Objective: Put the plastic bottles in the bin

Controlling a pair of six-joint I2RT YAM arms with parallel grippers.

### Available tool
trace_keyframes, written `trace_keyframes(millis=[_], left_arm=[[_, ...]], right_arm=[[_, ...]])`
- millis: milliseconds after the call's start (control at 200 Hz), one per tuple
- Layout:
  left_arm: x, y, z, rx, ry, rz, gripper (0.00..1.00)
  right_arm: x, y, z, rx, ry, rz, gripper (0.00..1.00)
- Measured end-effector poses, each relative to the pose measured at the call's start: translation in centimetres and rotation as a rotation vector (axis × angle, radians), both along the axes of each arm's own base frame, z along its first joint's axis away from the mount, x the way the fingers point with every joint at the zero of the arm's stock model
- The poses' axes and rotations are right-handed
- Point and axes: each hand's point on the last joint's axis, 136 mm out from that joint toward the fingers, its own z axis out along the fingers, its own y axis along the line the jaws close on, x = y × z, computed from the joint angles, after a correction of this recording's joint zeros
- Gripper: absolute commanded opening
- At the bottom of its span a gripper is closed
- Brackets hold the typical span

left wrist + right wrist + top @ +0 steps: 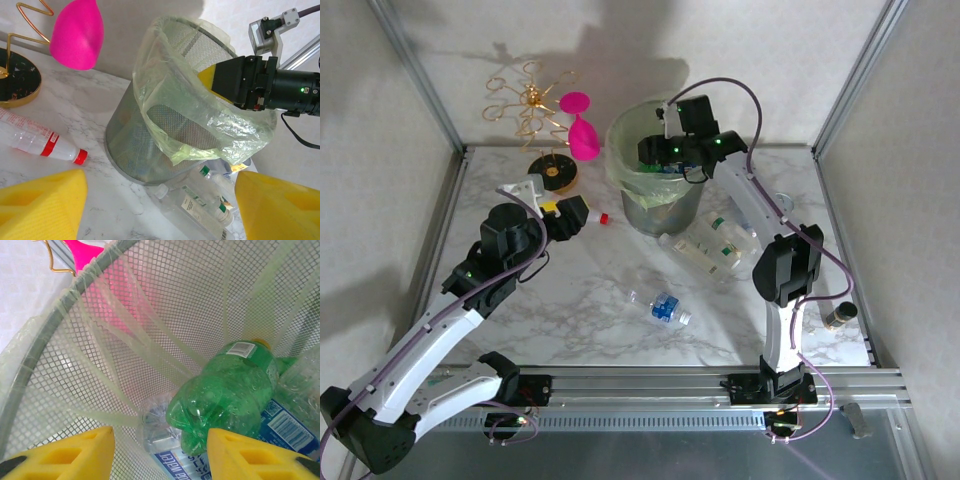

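Right gripper (160,440) hung open above the bin (617,150), green bottle (230,390) lying inside; left gripper (160,177), wide and empty, near red-capped bottle (40,142) left of it, likely light, slick, crushable, best pinched mid-body.

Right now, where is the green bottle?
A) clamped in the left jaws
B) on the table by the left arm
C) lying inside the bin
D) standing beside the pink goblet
C: the right wrist view shows the green bottle lying inside the bin, resting on the blue-labelled bottles already there.
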Motion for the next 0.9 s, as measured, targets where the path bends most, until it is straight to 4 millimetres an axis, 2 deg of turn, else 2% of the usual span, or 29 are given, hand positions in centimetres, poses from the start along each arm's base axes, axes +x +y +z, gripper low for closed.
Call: trace_keyframes(millis=[100,240,370,451,491,566,671,766,901], left_arm=[[-0.1,0.0,0.1,-0.002,-0.002,0.0,0.77],[-0.6,0.1,0.7,-0.019,-0.013,-0.007,0.77],[-1.4,0.3,1.4,-0.041,-0.025,-0.016,0.77],[-1.9,0.4,1.5,-0.05,-0.019,-0.025,0.77],[-2.0,0.4,1.4,-0.052,-0.015,-0.027,0.77],[-2.3,0.5,1.3,-0.055,-0.006,-0.026,0.77],[-2.7,0.6,1.3,-0.064,0.0,-0.031,0.77],[-2.9,0.3,0.6,-0.072,0.027,-0.045,0.76],[-3.2,0.3,-2.4,-0.044,0.11,-0.048,0.76]], right_arm=[[0.0,-0.4,1.6,0.001,-0.027,-0.016,0.54],[-1.3,-1.7,6.5,0.031,-0.115,-0.05,0.55],[-4.8,-4.1,11.6,0.075,-0.216,-0.088,0.56],[-7.5,-5.4,13.5,0.089,-0.264,-0.1,0.57],[-9.0,-5.7,13.7,0.094,-0.277,-0.095,0.57],[-11.9,-5.8,13.2,0.094,-0.279,-0.07,0.57],[-15.5,-5.6,10.7,0.052,-0.249,-0.031,0.58],[-18.3,-4.7,7.8,-0.025,-0.218,0.018,0.59],[-22.8,-2.2,2.3,-0.167,-0.147,0.149,0.62]])
